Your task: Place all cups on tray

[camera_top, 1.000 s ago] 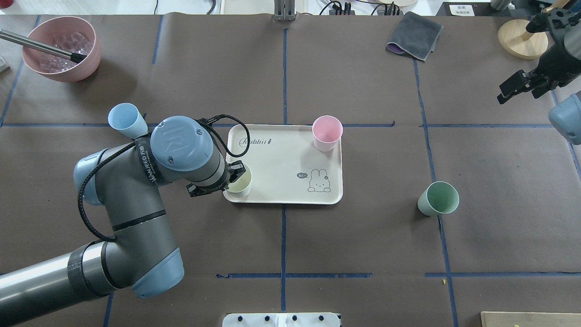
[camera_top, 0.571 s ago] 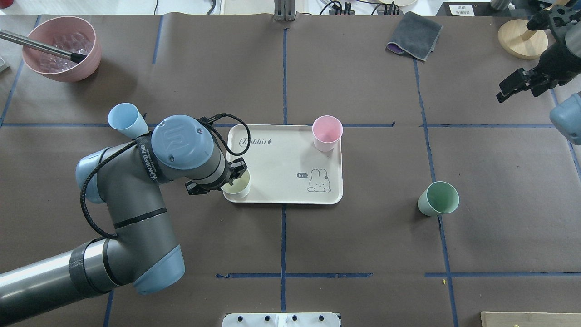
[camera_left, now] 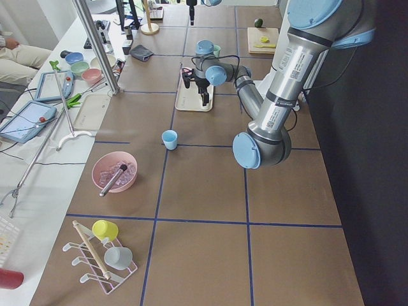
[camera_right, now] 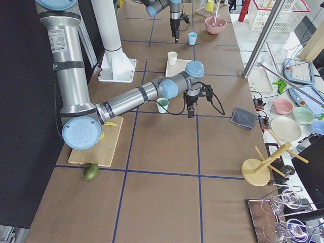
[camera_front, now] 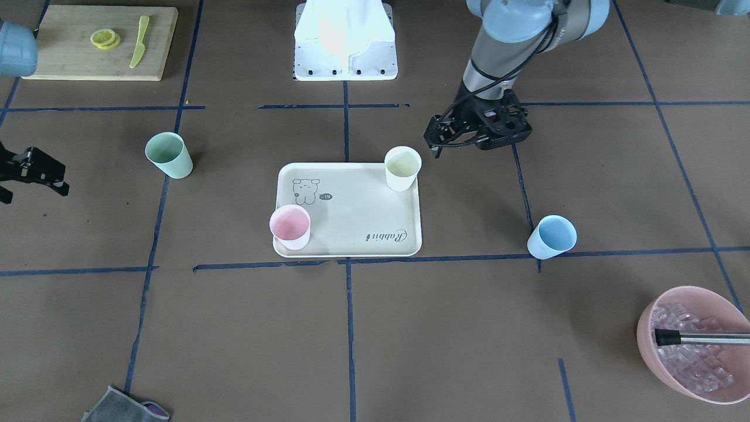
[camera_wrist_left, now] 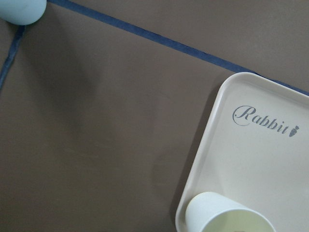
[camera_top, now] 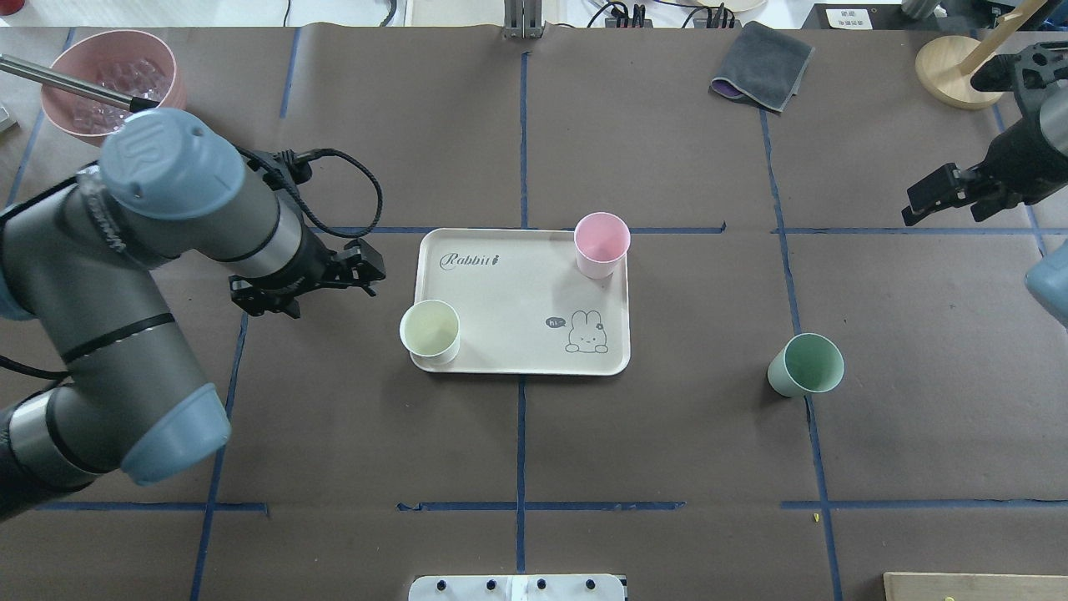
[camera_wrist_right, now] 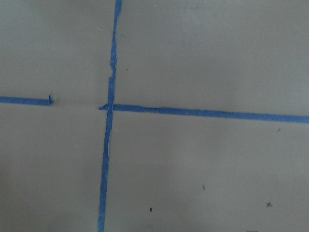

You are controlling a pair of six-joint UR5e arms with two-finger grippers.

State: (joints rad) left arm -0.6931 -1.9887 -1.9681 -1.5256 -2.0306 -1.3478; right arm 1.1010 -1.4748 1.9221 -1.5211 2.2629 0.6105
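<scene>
Now tray (camera_top: 517, 292) holds cream cup (camera_top: 430, 330), pink cup (camera_top: 601, 242); bowl (camera_front: 647, 351) holds ice (camera_front: 691, 363); left gripper (camera_top: 374, 275), right gripper (camera_top: 909, 204) spread.

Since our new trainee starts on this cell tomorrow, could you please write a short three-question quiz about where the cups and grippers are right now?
1. How many cups stand on the tray?
2. The green cup stands: A on the tray; B upright on the table; C tipped over on the table.
3. True or false: the left gripper is open and holds nothing.

Key
1. Two: the pink cup and the cream cup.
2. B.
3. True.
</scene>
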